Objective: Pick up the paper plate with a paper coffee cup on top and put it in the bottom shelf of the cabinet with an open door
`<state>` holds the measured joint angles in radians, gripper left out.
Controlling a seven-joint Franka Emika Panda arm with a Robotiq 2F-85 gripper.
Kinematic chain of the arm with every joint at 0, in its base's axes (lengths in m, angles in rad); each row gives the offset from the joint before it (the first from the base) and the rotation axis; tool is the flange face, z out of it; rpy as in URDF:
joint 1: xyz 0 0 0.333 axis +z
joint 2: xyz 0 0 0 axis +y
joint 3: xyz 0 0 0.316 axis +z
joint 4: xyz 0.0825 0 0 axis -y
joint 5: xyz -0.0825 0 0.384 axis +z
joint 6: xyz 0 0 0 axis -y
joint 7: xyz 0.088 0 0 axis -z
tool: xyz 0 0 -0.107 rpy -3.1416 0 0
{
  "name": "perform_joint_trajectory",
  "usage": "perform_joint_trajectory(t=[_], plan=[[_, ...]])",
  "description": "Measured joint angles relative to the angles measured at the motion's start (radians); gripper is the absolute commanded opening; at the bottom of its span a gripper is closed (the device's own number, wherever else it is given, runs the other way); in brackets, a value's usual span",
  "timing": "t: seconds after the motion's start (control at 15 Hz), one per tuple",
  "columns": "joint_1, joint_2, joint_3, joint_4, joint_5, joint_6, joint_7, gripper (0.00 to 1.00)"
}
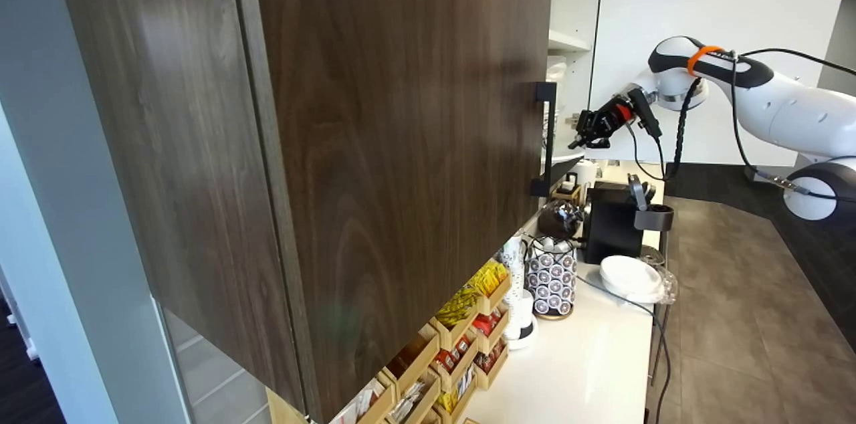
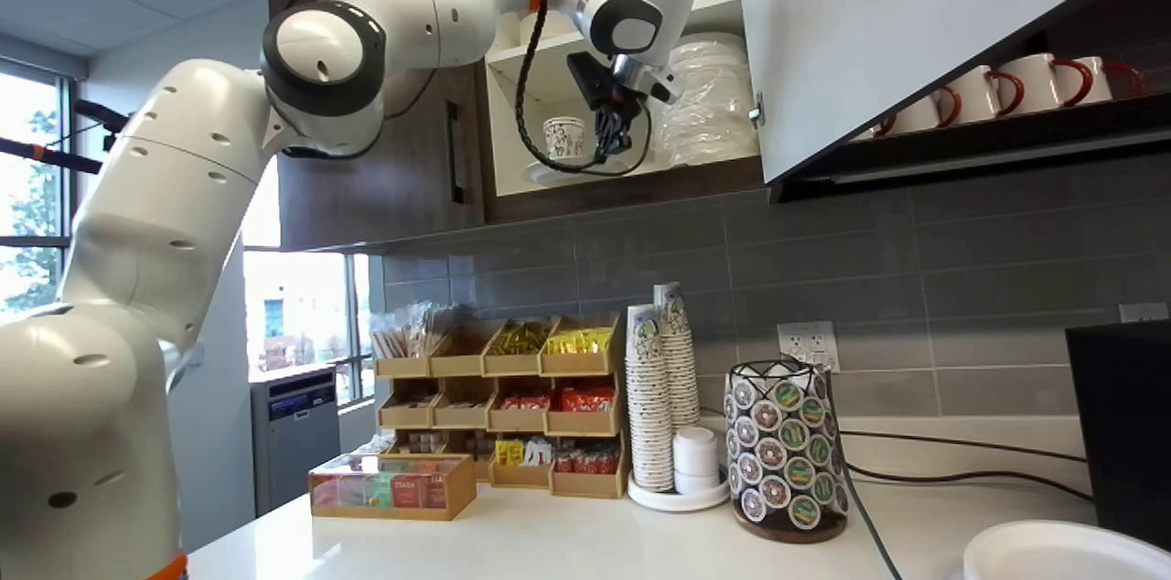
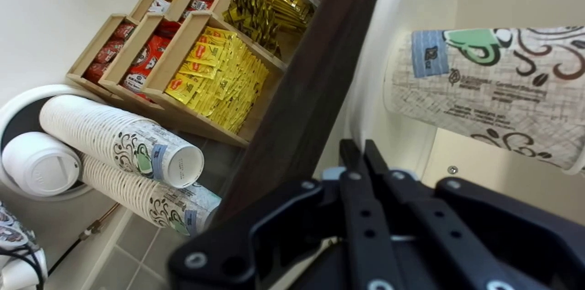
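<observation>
My gripper [image 3: 361, 148] is shut on the rim of the white paper plate [image 3: 372, 70]. The paper coffee cup [image 3: 489, 88] stands on the plate; it also shows in an exterior view [image 2: 564, 137], upright on the plate [image 2: 546, 175]. The gripper shows there [image 2: 606, 148] and in an exterior view [image 1: 579, 142]. The plate is at the opening of the cabinet [image 2: 501, 136], just above its brown lower front edge [image 2: 640, 190]. I cannot tell how far inside it is. The bottom shelf's top surface is mostly hidden from below.
Wrapped plate stacks [image 2: 704, 100] fill the cabinet's right side. Its open door [image 2: 915, 31] swings out at the right; a closed brown door [image 1: 414, 143] with a black handle [image 1: 545, 136] adjoins it. Below are cup stacks [image 2: 649, 406], condiment bins [image 2: 521, 406] and a pod holder [image 2: 785, 452].
</observation>
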<state>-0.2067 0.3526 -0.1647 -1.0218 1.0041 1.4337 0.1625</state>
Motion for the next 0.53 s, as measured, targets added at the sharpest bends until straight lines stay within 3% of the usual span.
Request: perform_joint_trajectory(t=[0.53], plan=[[0.031,0.019,0.0,0.043,-0.06,0.0,0.081,0.01]])
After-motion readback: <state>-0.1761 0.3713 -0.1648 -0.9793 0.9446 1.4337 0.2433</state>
